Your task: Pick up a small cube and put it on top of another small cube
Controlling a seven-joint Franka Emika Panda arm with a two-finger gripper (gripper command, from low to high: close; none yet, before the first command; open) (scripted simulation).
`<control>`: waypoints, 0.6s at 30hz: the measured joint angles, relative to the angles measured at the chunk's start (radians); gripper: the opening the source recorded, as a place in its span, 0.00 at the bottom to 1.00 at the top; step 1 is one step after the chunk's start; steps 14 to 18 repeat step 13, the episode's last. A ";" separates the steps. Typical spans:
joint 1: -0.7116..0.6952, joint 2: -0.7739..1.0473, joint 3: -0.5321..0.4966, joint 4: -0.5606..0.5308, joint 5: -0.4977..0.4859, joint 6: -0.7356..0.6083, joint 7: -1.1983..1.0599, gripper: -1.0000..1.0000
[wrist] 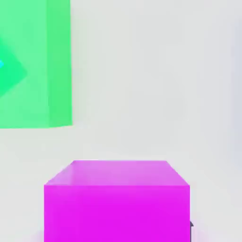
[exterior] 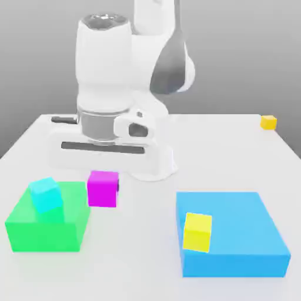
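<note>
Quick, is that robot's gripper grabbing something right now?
Gripper: closed on the magenta cube.

1. A small cube (exterior: 46, 194) sits on a block (exterior: 47, 226) at the exterior view's left.
2. Another cube (exterior: 103, 188) is held in the air by the gripper, to the right of that block.
3. A third cube (exterior: 197, 231) rests on a slab (exterior: 235, 232) at the right.
4. A fourth cube (exterior: 268, 122) lies far back right on the surface (exterior: 223, 153).

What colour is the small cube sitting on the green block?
Cyan cube, resting on the green block; it shows best in the exterior view.
</note>
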 joint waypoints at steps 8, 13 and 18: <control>-0.138 0.029 -0.159 -0.064 0.008 0.072 -0.008 0.00; -0.139 0.075 -0.165 -0.081 0.010 0.136 -0.011 1.00; -0.139 0.075 -0.165 -0.081 0.010 0.136 -0.011 1.00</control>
